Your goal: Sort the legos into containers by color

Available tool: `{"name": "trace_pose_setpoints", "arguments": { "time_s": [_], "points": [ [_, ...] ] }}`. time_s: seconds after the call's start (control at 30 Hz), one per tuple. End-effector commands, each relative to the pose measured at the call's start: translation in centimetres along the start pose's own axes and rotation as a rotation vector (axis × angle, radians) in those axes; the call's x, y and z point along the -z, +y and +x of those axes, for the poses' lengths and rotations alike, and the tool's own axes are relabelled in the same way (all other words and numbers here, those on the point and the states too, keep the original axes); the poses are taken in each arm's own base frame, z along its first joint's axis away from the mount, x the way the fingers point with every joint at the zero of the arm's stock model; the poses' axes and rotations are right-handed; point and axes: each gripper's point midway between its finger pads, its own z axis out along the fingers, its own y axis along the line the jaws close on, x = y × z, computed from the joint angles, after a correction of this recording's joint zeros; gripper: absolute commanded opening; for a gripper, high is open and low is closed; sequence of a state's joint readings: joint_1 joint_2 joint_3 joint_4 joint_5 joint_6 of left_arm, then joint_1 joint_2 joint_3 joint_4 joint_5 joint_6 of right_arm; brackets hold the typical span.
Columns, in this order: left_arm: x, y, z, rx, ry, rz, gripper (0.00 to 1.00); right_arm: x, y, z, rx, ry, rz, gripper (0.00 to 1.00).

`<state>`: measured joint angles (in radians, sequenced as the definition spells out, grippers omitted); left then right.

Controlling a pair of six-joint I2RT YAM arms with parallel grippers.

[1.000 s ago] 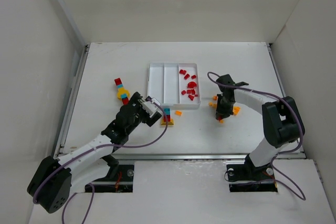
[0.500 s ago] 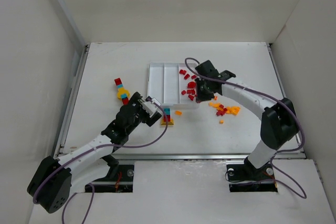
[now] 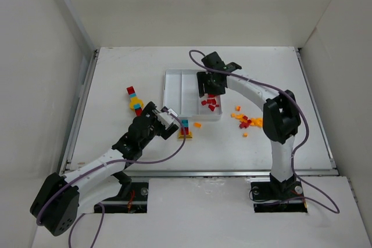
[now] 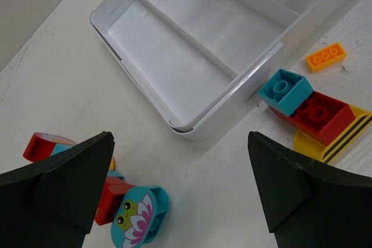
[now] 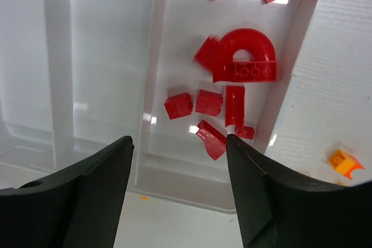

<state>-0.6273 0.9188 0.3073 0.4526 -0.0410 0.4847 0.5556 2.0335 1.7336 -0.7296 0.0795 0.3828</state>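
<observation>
My right fingers (image 5: 75,196) hang spread apart, gripping nothing, over the white tray (image 3: 167,94). The tray sits mid-table, its three long compartments running from the near edge towards the far edge. Red legos (image 5: 244,56) lie in the compartment closest to the right edge. My left fingers (image 4: 58,184) are apart too, empty, just on the tray's near side, by a stacked clump (image 4: 311,111) whose teal end points at the tray.

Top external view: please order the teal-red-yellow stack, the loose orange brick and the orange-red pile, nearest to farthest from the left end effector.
From the left end effector:
1. teal-red-yellow stack, just to its right.
2. loose orange brick, a little further right.
3. orange-red pile, far right.
</observation>
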Motion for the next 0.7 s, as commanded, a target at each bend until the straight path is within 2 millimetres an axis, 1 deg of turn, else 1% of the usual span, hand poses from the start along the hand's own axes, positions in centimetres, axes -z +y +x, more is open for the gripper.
{"name": "trace_pose_setpoints", "arguments": {
  "time_s": [0.0,0.03,0.1,0.13,0.17,0.2,0.23,0.27,0.33,0.37,0.4,0.43,0.47,0.5,0.53,0.6,0.63,0.67],
  "points": [
    [-0.1,0.7,-1.5,-0.004,-0.047,-0.028,0.99,4.0,-0.3,-3.1,0.008,-0.101,0.017,0.72],
    [-0.1,0.6,-1.5,-0.004,-0.051,-0.02,0.99,5.0,-0.4,-3.3,0.006,-0.122,0.019,0.72],
    [-0.1,0.6,-1.5,-0.004,-0.051,-0.02,0.99,6.1,-1.2,-3.1,-0.024,-0.137,0.049,0.72],
    [-0.1,0.6,-1.5,-0.004,-0.051,-0.02,0.99,5.9,-2.0,-1.6,-0.032,-0.113,0.074,0.72],
    [-0.1,0.6,-1.5,-0.004,-0.051,-0.02,0.99,7.5,-2.3,-1.4,-0.061,-0.137,0.074,0.72],
    [-0.2,0.5,-1.3,-0.005,-0.042,-0.016,0.99,7.8,-3.3,-0.8,-0.088,-0.129,0.086,0.72],
    [-0.2,0.5,-1.3,-0.005,-0.042,-0.016,0.99,7.9,-5.0,-0.5,-0.126,-0.134,0.115,0.72],
    [-0.2,0.4,-1.3,0.004,-0.042,-0.016,0.99,8.0,-6.7,1.8,-0.153,-0.1,0.142,0.7],
    [-0.2,0.4,-1.3,0.004,-0.042,-0.016,0.99,7.6,-8.4,4.0,-0.222,-0.062,0.142,0.63],
    [-0.3,0.3,-1.4,0.004,-0.046,-0.008,0.99,6.6,-10.5,6.2,-0.255,-0.017,0.168,0.61],
    [-0.4,0.2,-1.1,0.003,-0.038,-0.004,0.99,6.7,-11.0,6.9,-0.282,-0.013,0.165,0.56],
    [-0.4,0.2,-1.1,0.003,-0.038,-0.004,0.99,6.6,-11.7,7.9,-0.291,0.007,0.179,0.54],
    [-0.4,0.3,-1.5,0.004,-0.046,-0.008,0.99,6.2,-12.2,8.8,-0.306,0.027,0.193,0.53],
    [-0.4,0.3,-1.6,0.004,-0.046,-0.008,0.99,5.8,-12.6,10.2,-0.304,0.06,0.207,0.51],
    [-0.4,0.3,-1.6,0.004,-0.046,-0.008,0.99,5.6,-12.7,10.8,-0.303,0.073,0.212,0.48],
    [-0.4,0.2,-1.6,0.004,-0.05,0.001,0.99,5.3,-12.6,11.5,-0.304,0.091,0.2,0.45],
    [-0.4,0.2,-1.6,0.004,-0.05,0.001,0.99,4.9,-12.5,12.1,-0.304,0.109,0.194,0.42],
    [-0.4,0.2,-1.6,0.004,-0.05,0.001,0.99,4.7,-12.6,12.3,-0.304,0.117,0.198,0.42]
  ]
}}
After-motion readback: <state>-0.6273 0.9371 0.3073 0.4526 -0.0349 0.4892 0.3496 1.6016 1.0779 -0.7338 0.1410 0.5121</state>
